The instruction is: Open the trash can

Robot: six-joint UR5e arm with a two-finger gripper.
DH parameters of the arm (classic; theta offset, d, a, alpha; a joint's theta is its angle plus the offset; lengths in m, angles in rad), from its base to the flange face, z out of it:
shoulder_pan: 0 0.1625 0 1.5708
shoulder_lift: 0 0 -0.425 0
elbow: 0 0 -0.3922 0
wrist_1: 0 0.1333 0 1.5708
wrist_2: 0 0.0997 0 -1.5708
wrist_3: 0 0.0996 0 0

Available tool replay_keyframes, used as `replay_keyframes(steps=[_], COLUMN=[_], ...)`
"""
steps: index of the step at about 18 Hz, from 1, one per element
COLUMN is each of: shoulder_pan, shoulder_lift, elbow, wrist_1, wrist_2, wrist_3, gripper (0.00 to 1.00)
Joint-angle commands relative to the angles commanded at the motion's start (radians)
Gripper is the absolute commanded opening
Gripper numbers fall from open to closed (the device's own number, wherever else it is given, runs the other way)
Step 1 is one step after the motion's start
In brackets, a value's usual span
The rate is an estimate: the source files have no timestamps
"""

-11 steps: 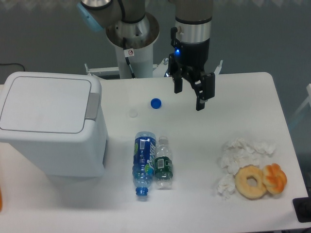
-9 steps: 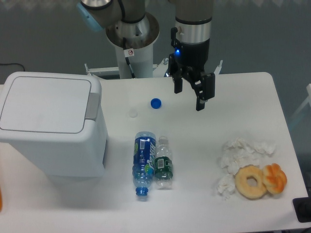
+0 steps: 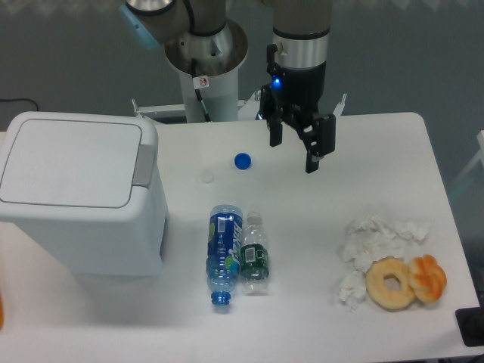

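the bin [image 3: 76, 193] sits far to the left of the end effector [image 3: 295, 151], well apart from it, lid [image 3: 68, 161] flat and closed, its grey tab [image 3: 145, 163] on the edge facing the arm. nothing of the opening looks done yet. nearer, still left of the end effector, lie a white cap [image 3: 207, 176] and a blue cap [image 3: 242, 160]; below and left of it two bottles [image 3: 238, 255] lie side by side, touching. the end effector hangs above the worktop [image 3: 318, 249] near its far edge, fingers spread apart, holding nothing. below and to its right are crumpled tissues [image 3: 374, 242] and a doughnut and a croissant [image 3: 404, 281]. what is left, as i judge it: cross over to the tab, press it, and let the lid rise.
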Motion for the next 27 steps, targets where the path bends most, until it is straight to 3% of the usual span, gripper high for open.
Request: replay_keyframes(steps=[3, 8, 15, 22, 27], shoulder_pan=[-0.002, -0.017, -0.055, -0.078, -0.089], shoulder_lift=[0.0, -0.009, -0.011, -0.026, -0.026], elbow=[0.0, 0.005, 0.026, 0.058, 0.061], wrist_1=[-0.002, 0.0, 0.014, 0.069, 0.071], wrist_2=[-0.009, -0.075, -0.083, -0.195, -0.279], wrist_3=[-0.018, -0.166, -0.207, -0.322, -0.527], gripper=[1.0, 1.0, 1.0, 1.0, 1.0])
